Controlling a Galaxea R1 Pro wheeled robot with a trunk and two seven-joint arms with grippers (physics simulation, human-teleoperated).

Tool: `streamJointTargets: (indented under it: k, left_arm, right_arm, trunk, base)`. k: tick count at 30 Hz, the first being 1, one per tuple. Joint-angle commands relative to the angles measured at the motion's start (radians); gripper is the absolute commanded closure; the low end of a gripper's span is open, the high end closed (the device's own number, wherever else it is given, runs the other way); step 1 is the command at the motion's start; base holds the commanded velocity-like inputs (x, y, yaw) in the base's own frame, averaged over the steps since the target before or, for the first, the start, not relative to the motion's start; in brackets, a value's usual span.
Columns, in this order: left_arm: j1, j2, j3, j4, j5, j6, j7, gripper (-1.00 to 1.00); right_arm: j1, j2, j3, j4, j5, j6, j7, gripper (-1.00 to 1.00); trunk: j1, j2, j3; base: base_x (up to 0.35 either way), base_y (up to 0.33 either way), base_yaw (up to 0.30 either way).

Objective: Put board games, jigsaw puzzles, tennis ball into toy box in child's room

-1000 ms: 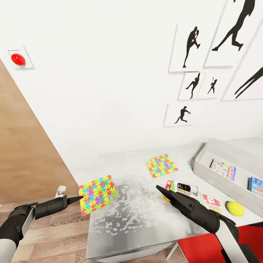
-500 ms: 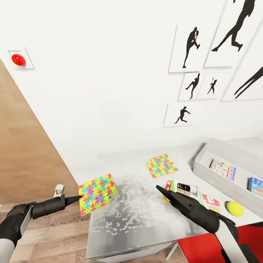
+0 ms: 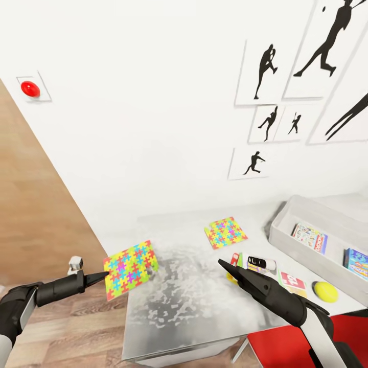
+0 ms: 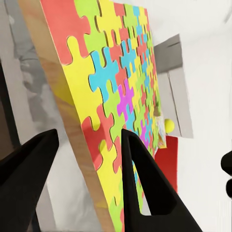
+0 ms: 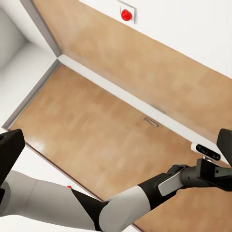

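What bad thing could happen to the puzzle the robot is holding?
The left gripper pinches only one edge of the jigsaw puzzle, which hangs tilted past the table corner, so it might slip and fall to the floor. The toy box sits far across the table, a long carry.

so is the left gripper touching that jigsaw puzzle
Touching: the left wrist view shows the left gripper closed on the jigsaw puzzle's edge, one finger either side.
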Motion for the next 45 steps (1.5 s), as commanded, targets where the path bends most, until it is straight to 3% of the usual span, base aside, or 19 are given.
streamJointTargets:
  k: [1, 10, 26, 45]
  left_arm:
    - [-0.001, 0.001, 0.000, -0.001, 0.000, 0.019, -0.004, 1.00]
    - [-0.002, 0.003, -0.002, -0.028, -0.002, 0.037, -0.005, 1.00]
    - [-0.002, 0.005, -0.002, -0.034, -0.002, 0.038, -0.006, 1.00]
    - [-0.002, 0.030, -0.002, -0.035, -0.004, 0.039, -0.071, 1.00]
  right_arm:
    - [-0.001, 0.000, 0.001, 0.000, -0.007, 0.005, 0.000, -1.00]
    - [0.001, -0.001, 0.001, -0.001, -0.007, -0.038, 0.002, -1.00]
    - [0.001, 0.001, 0.001, 0.000, -0.007, -0.042, 0.004, -1.00]
    - [0.007, -0.002, 0.001, 0.000, -0.006, -0.043, 0.010, -1.00]
  trunk:
    - [-0.004, 0.006, 0.003]
    - [-0.038, 0.069, 0.037]
    - [-0.099, 0.181, 0.096]
    - [-0.099, 0.181, 0.127]
  base:
    - [0.000, 0.000, 0.000]
    - [0.000, 0.000, 0.004]
    - [-0.002, 0.000, 0.000]
    - [-0.097, 0.000, 0.000]
